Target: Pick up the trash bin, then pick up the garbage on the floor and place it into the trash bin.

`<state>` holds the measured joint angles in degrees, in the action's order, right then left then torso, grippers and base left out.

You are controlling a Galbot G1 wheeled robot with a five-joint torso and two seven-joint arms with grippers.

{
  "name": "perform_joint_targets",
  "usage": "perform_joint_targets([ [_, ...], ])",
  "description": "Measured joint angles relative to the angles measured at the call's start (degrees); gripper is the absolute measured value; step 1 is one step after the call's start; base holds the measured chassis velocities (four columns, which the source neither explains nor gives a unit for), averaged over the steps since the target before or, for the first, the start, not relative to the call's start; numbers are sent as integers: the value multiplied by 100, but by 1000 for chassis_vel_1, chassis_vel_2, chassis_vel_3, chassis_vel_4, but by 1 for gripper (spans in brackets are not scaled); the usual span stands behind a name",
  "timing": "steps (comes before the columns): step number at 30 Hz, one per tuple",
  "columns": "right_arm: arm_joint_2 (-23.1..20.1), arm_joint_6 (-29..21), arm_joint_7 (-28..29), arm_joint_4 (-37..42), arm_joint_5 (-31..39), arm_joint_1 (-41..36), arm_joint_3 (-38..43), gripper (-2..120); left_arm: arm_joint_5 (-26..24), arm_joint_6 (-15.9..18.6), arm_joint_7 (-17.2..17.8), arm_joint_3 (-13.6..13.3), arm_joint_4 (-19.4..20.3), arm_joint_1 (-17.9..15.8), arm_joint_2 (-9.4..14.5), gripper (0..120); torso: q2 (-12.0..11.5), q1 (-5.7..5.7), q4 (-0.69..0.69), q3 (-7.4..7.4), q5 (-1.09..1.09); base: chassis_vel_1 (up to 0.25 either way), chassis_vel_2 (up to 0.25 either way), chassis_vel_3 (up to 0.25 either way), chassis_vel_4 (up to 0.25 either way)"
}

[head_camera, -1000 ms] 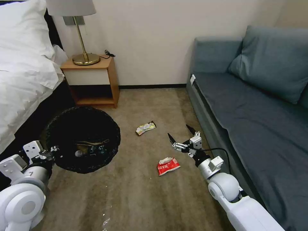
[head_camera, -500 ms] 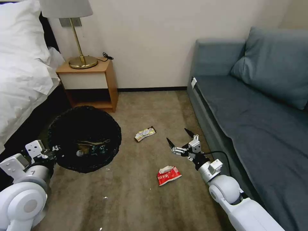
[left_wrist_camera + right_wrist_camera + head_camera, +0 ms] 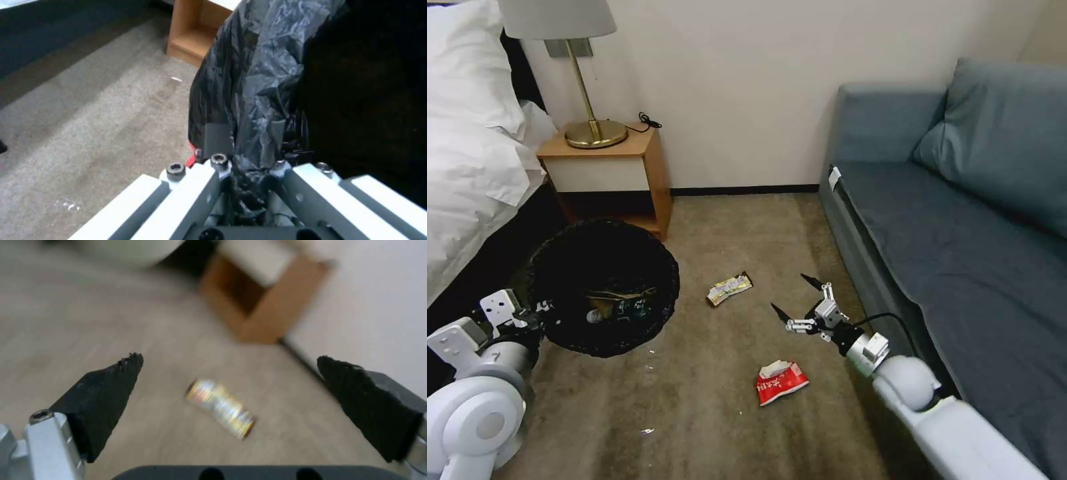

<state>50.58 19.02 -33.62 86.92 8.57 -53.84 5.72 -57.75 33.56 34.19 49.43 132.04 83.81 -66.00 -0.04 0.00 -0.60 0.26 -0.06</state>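
A: What does the trash bin (image 3: 604, 287) look like?

B: Round and wide, with a crinkled black bag folded over the rim. It hangs off the carpet (image 3: 707, 413) at the robot's left, in front of the nightstand (image 3: 607, 173). A tan paper bag (image 3: 617, 297) and a bottle (image 3: 617, 312) with a green label lie inside.

A: Who holds it?

B: The left gripper (image 3: 537, 310). In the left wrist view its fingers (image 3: 218, 138) are clenched on the bagged rim (image 3: 249, 110), one pad on each side of the plastic.

A: And the litter on the floor?

B: A yellowish-silver wrapper (image 3: 729, 288) lies on the carpet between the bin and the sofa (image 3: 960, 233). A red wrapper (image 3: 781, 383) lies nearer the robot.

A: What differs from half a second ago?

B: The head view has swung, so the lamp (image 3: 570, 73) and nightstand sit further left; that is the camera. The right gripper (image 3: 792, 296) now sits lower.

A: How does that gripper stand?

B: Released, jaws spread wide and empty. It hovers just to the sofa side of the yellowish-silver wrapper (image 3: 220, 408), which the right wrist view frames between the two black fingertips (image 3: 111, 386), apart from both.
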Motion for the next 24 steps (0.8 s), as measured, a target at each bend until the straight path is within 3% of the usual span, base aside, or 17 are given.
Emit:
perform_joint_targets([
  [1,0,0,0,0,0,0,0,100,0,0,0,0,0,0,0,0,0,0,0,0,0,0,0,0,0],
  [3,-182,120,-843,-540,-246,728,-483,100,27,-6,-29,-18,2,-3,-17,0,0,0,-3,1,2,0,0,0,0],
  [4,-182,120,-843,-540,-246,728,-483,100,27,-6,-29,-18,2,-3,-17,0,0,0,-3,1,2,0,0,0,0],
  [6,-159,332,-1669,-1173,-741,1627,-1195,100,83,-13,-72,-35,7,-8,-84,0,0,0,2,0,-3,0,0,0,0],
  [7,-159,332,-1669,-1173,-741,1627,-1195,100,83,-13,-72,-35,7,-8,-84,0,0,0,2,0,-3,0,0,0,0],
  [8,-1,572,-2164,-1709,-1286,2114,-1700,100,128,-17,-92,-44,20,-6,-139,0,0,0,4,1,1,0,0,0,0],
  [11,262,821,-2372,-2272,-1585,2537,-2258,100,197,-26,-129,-63,58,22,-225,0,0,0,2,1,-1,0,0,0,0],
  [17,605,797,-2782,-2650,-1687,2772,-2855,100,304,-40,-194,-88,61,53,-316,0,0,0,-2,1,-1,0,0,0,0],
  [23,983,884,-2835,-3072,-1871,2878,-3068,100,387,-50,-220,-155,12,21,-384,0,0,0,-2,0,-2,0,0,0,0],
  [24,1220,922,-2819,-3302,-2008,2930,-3120,100,435,-54,-240,-185,-13,7,-413,0,0,0,-1,1,0,0,0,0,0],
])
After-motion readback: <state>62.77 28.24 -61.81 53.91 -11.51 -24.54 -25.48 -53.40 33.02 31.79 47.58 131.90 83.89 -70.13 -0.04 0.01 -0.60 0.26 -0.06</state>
